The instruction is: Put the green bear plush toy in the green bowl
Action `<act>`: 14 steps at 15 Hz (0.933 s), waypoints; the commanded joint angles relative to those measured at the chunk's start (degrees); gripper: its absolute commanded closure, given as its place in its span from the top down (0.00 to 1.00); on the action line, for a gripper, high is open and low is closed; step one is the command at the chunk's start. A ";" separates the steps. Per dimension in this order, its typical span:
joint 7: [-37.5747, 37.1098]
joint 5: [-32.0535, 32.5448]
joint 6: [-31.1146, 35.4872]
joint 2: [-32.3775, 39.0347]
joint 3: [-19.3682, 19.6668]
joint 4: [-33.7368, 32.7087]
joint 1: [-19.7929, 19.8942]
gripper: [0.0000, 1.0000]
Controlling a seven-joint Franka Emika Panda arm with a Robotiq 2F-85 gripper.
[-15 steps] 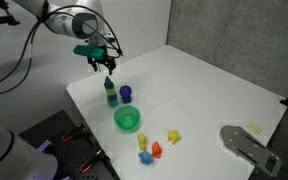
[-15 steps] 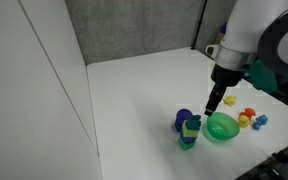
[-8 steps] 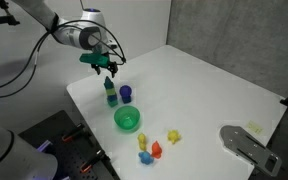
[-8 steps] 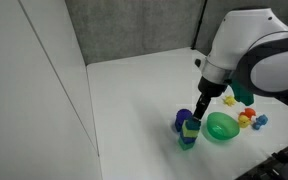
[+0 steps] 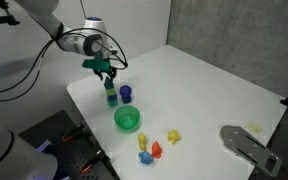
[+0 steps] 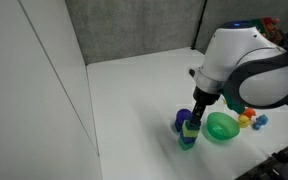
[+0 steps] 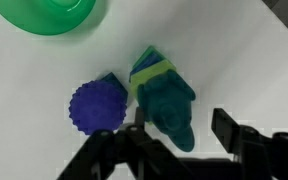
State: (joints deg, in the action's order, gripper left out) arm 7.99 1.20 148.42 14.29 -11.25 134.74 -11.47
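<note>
On a stack of blocks on a white table (image 5: pixel 204 90), near one corner: the bear (image 5: pixel 109 89), touching a pale block (image 7: pixel 149 68) and just beside a purple ball (image 5: pixel 125 94). Directly above, the gripper (image 5: pixel 106 72), jaws spread wide, gripping nothing. In the wrist view, bear (image 7: pixel 167 100) centred between the two fingers, long axis slanting from the block down through the gap (so closing would pinch its narrow width). Bowl (image 5: pixel 128 120) near, not touching. Probably needs only the jaws to close.
</note>
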 commanded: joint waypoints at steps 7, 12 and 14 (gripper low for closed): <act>-0.90 0.66 -0.30 -1.38 -0.37 -2.18 0.90 0.05; -4.02 2.53 -2.55 -5.38 2.61 -0.88 2.10 0.06; -6.72 5.84 -3.66 -6.08 5.10 -0.43 2.70 0.04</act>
State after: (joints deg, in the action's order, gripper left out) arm 5.57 2.84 146.92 10.80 -8.88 132.97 -9.53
